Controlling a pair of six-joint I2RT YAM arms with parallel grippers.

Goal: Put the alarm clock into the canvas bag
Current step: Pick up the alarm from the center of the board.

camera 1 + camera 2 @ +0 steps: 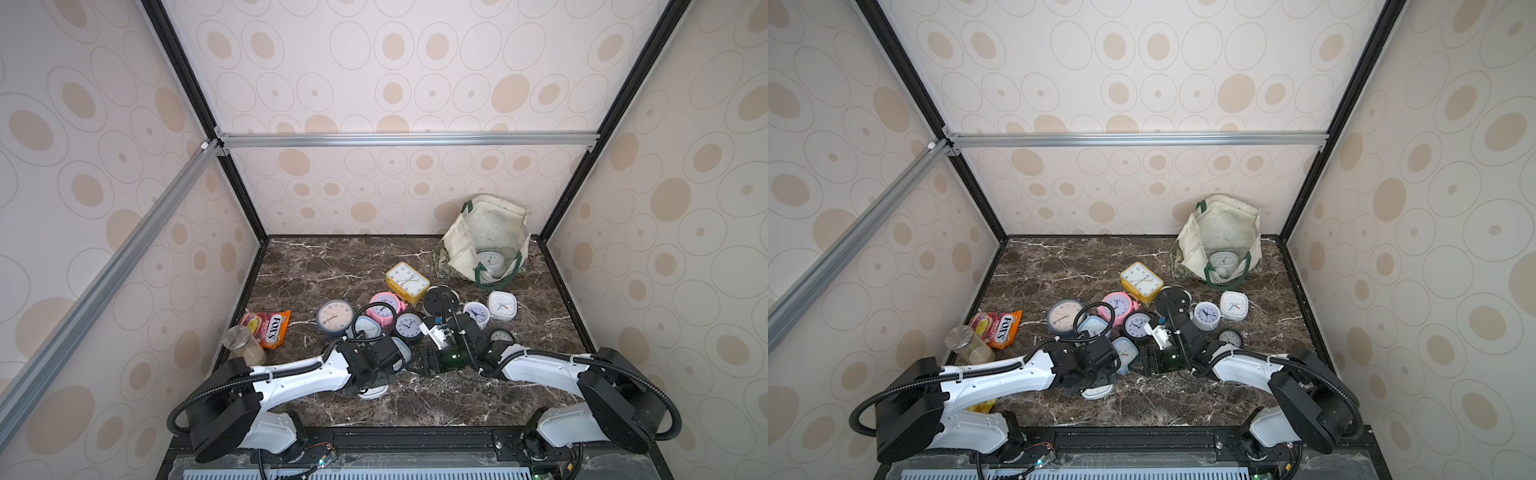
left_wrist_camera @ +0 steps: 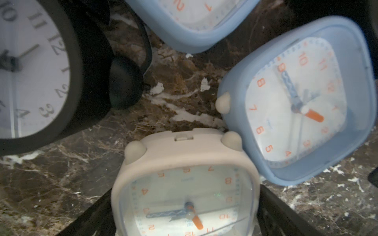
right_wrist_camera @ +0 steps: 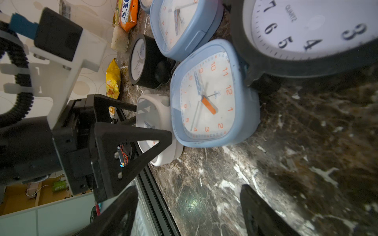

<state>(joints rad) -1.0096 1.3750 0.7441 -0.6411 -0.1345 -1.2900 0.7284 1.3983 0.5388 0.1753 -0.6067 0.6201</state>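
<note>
The canvas bag (image 1: 478, 232) (image 1: 1219, 232) lies open-mouthed at the back right of the marble table, with a white round clock (image 1: 490, 262) inside it. Several alarm clocks are scattered mid-table. My left gripper (image 1: 374, 383) (image 2: 186, 204) is open, its black fingers on either side of a white square alarm clock (image 1: 372, 392) (image 2: 184, 179) (image 3: 155, 114) that rests on the table. A light blue square clock (image 2: 306, 102) (image 3: 208, 96) leans against it. My right gripper (image 1: 424, 362) (image 3: 188, 196) points toward the left one, open over bare marble with nothing between its fingers.
Other clocks lie behind the arms: yellow rectangular (image 1: 407, 281), pink twin-bell (image 1: 386, 307), grey round (image 1: 334, 318), black round (image 1: 409, 326), white square (image 1: 502, 305). An orange sweets packet (image 1: 272, 328) and a glass jar (image 1: 243, 345) sit at the left edge. Patterned walls enclose the table.
</note>
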